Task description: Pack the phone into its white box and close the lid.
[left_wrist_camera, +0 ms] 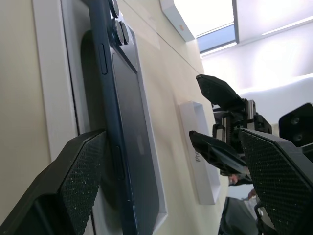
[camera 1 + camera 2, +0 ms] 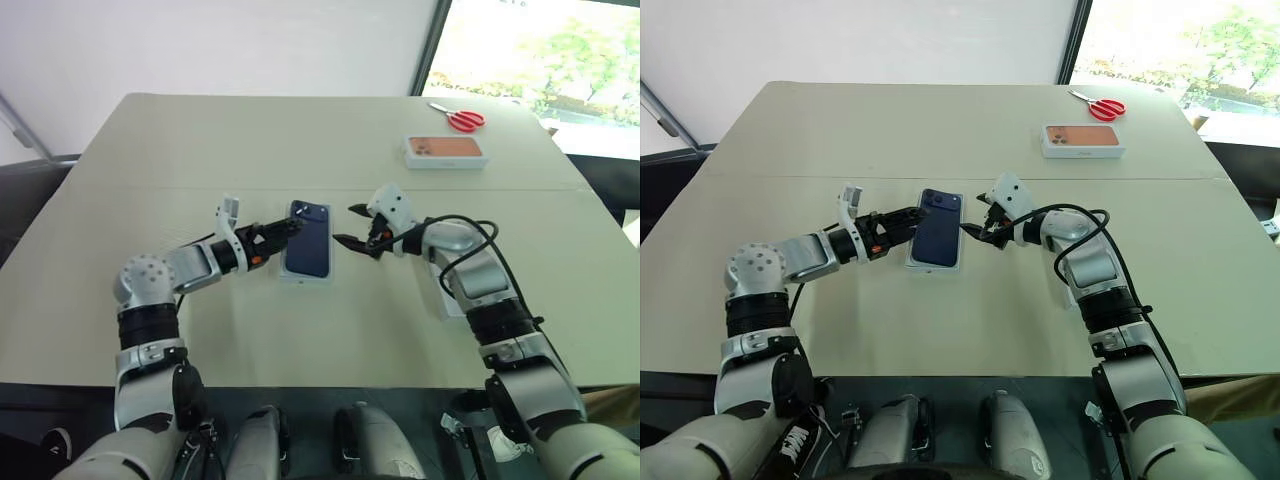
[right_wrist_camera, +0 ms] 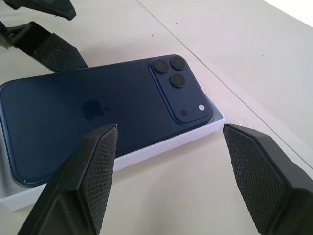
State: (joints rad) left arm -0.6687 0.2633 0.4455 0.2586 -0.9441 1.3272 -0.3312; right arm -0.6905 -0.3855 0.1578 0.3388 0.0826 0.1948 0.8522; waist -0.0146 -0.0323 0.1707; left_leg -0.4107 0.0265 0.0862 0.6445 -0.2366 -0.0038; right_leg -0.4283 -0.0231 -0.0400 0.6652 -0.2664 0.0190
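Beige and broad, the bench [image 2: 150,180] is carrying the white box [image 3: 146,152] near its middle, and the phone [image 2: 308,238] is lying back-up in that box (one long edge looks to be riding slightly high on the rim, judging from the left wrist view). Left pincer [image 2: 283,233] is standing spread wide at the phone's left edge, grasping nothing. Right pincer [image 2: 352,226] is hanging just beside the box's right edge, likewise released and empty. A white box-shaped piece that I take for the lid [image 1: 199,161] is lying on the bench under the right forearm. An orange-printed box [image 2: 445,151] and red scissors [image 2: 460,117] are sitting close together at the far side.

Seating the phone seems to be finishing; next, one pincer needs to be fetching the lid and lowering it squarely over the box.
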